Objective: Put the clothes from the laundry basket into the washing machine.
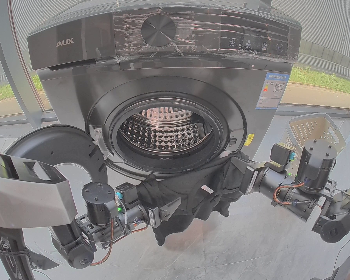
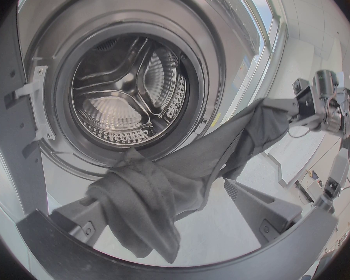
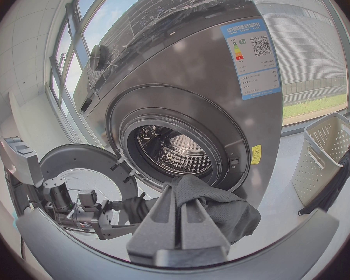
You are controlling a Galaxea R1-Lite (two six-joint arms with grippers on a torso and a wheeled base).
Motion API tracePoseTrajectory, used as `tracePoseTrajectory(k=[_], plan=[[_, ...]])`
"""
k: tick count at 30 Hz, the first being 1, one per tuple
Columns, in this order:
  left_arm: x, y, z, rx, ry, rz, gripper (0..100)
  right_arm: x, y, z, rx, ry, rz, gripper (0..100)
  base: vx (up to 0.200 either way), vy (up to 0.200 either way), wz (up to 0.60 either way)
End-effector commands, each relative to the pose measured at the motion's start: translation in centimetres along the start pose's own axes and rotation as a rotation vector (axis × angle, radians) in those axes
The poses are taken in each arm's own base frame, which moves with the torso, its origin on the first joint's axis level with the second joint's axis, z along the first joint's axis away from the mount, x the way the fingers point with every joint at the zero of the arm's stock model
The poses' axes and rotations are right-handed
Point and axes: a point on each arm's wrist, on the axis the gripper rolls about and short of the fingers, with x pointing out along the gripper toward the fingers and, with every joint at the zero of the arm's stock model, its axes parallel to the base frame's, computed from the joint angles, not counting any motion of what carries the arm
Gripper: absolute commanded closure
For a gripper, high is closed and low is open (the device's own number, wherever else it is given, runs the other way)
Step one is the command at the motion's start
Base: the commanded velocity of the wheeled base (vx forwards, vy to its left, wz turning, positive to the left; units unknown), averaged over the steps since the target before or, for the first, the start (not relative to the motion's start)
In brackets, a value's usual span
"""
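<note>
Head view: a cloth (image 1: pixel 198 185) is hanging by the washer (image 1: pixel 85 90) (door (image 1: pixel 54 148) open). Right gripper (image 3: pixel 181 207) is pinching it; left gripper (image 1: pixel 159 206) is sitting open, cloth draped over it. Next, it likely needs pushing inside.

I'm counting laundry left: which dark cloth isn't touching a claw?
The dark cloth draped on the laundry basket; the held cloth hangs between the left claw and right claw.
</note>
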Motion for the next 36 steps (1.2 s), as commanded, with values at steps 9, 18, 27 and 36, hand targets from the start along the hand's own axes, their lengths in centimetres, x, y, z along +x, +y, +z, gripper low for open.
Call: tracePoseTrajectory(k=[9,18,27,36], plan=[[0.9,0.3,-1.8,0.019,0.058,0.005,0,-0.1,0.5,0.2,0.002,-0.010,0.015,100,0.000,0.000,0.00],[0.8,0.1,-2.3,0.038,0.082,-0.019,0,0.0,0.6,0.3,0.003,-0.013,0.011,100,0.000,0.000,0.00],[1.2,-1.1,-3.1,0.085,0.112,-0.145,0,0.5,0.8,0.7,0.005,-0.029,0.016,100,0.000,0.000,0.00],[3.8,-0.5,-3.5,0.091,0.072,-0.129,0,1.1,1.8,1.1,0.012,-0.048,0.042,100,0.000,0.000,0.00]])
